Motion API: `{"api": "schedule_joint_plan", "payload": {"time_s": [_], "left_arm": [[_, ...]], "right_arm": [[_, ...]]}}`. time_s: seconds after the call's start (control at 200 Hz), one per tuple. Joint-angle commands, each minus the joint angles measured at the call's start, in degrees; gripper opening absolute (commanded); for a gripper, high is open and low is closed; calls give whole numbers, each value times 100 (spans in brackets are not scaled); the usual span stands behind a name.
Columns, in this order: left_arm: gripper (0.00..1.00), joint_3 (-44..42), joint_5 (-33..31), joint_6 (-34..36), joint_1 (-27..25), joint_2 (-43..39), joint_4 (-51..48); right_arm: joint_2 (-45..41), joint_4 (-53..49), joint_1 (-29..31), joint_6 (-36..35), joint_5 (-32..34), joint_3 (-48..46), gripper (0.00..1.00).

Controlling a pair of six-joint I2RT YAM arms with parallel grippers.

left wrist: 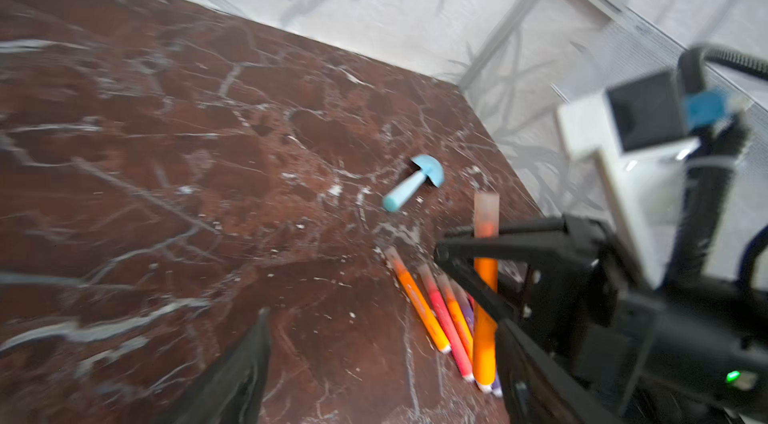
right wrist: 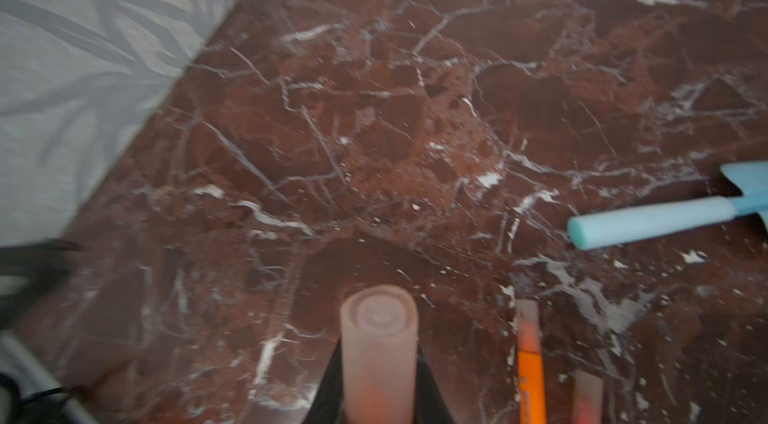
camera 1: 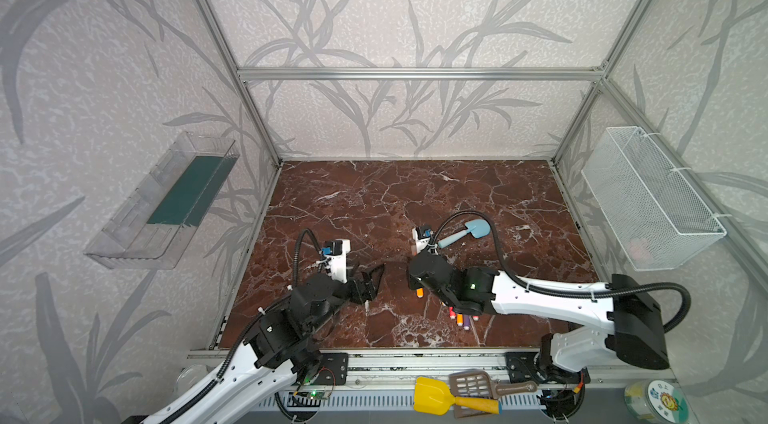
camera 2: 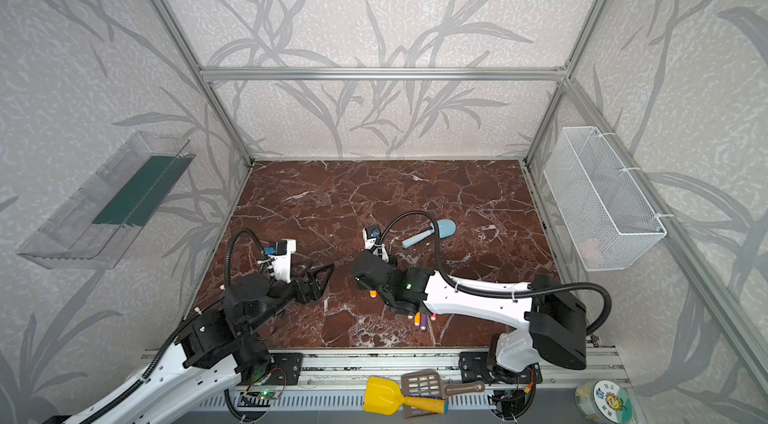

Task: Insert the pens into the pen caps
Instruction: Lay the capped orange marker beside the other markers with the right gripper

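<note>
At the near left of the table (camera 1: 374, 202), the left gripper (camera 1: 368, 276) hangs with its fingers spread and nothing between them (the left wrist view catches both fingers, blurred). Just to its right, near the middle, the right gripper (left wrist: 478, 253) has its fingers pinching an orange pen (left wrist: 485, 318) about where the barrel meets a pale pen cap (right wrist: 378, 343) seated over its tip. The cap juts out past the fingers. In both top views the pen's back end (camera 1: 419, 291) shows, below the wrist, and in the left one a bit of the cap too. Right of that and nearer, partly under the right arm, the other pens (camera 1: 460, 319) lie side by side on the table, with gaps between some of them. Those whose far ends show in the wrist views wear pale caps. Farther back and right lies a light-blue toy shovel (camera 1: 465, 232), apart from the pens.
</note>
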Motion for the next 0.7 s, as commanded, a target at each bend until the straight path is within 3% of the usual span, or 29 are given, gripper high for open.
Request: {"api": "schedule_joint_plan", "payload": {"time_s": [0.0,0.13,0.215,0.48,0.695], "left_arm": [[89,165,-1370,-267,33,-27,-1005],[99,212,-1590,-284,41,25,-1112],[99,307,-1815,-443,43,111,-1353],[99,540,-1990,-385,47,321,-1504],[99,789,-2244,-157,62,631,-1569]], "right_arm": [[755,-955,-176,202,-301,115,0],[1789,-1390,-340,32,-553,717,0],[2226,-1598,-474,0,-762,991,0],[2347,-1234,-539,78,-684,774,0],[2306,-1203,-603,53,-635,705,33]]}}
